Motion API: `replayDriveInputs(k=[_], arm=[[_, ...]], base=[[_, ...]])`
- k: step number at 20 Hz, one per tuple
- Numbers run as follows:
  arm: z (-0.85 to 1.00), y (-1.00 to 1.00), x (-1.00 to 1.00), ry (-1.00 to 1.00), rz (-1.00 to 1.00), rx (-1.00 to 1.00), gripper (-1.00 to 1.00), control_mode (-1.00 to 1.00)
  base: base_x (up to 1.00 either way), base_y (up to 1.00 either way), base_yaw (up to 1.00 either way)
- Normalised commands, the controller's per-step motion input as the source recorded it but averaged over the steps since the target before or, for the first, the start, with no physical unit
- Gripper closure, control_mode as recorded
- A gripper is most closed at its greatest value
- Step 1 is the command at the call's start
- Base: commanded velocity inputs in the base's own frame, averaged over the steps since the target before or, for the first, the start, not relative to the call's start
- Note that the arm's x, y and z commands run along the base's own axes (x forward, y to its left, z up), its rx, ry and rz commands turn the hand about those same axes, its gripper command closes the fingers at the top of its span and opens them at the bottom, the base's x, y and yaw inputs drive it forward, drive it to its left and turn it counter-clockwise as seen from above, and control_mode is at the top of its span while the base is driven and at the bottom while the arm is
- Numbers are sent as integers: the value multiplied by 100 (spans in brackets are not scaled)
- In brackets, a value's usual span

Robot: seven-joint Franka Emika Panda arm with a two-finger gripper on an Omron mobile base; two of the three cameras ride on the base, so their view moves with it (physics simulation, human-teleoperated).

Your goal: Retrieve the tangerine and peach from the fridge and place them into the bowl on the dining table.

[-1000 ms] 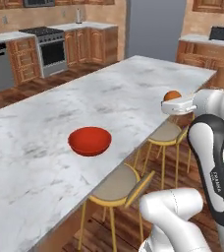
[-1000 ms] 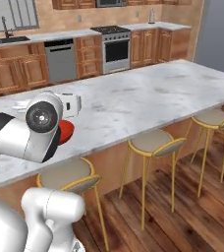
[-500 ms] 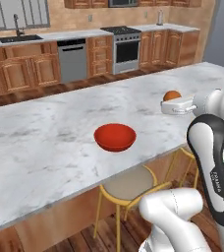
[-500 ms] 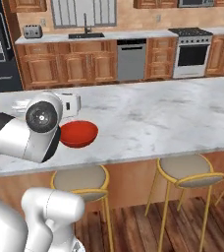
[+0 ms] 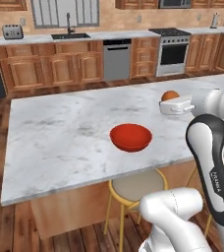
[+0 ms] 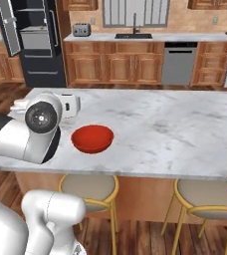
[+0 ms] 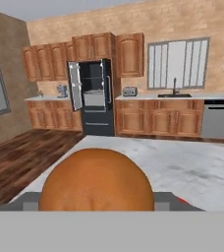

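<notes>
I had the tangerine [image 5: 170,95] clamped in the end effector [image 5: 175,105], above the bench [image 5: 60,142], right of the bowl [image 5: 130,137]. Judged it light, smooth, slightly soft; grip at the widest middle, gently.

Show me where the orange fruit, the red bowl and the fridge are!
tangerine [image 5: 170,95], left base view, its top above the gripper [image 5: 175,105].
bowl [image 6: 91,139], right base view, inside of its hollow.
fridge [image 6: 35,42], right base view, its open shelves.

Arm [image 5: 217,182] lettering — too blurred
</notes>
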Motion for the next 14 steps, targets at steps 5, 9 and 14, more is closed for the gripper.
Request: replayDriveInputs(k=[5, 9, 14], arm=[[0, 0, 0, 0, 0, 0, 100, 100], [0, 0, 0, 0, 0, 0, 100, 100], [-19, -10, 100, 52, -1, 0, 100, -100]], base=[[90, 0, 25], [99, 0, 9], [0, 0, 0]])
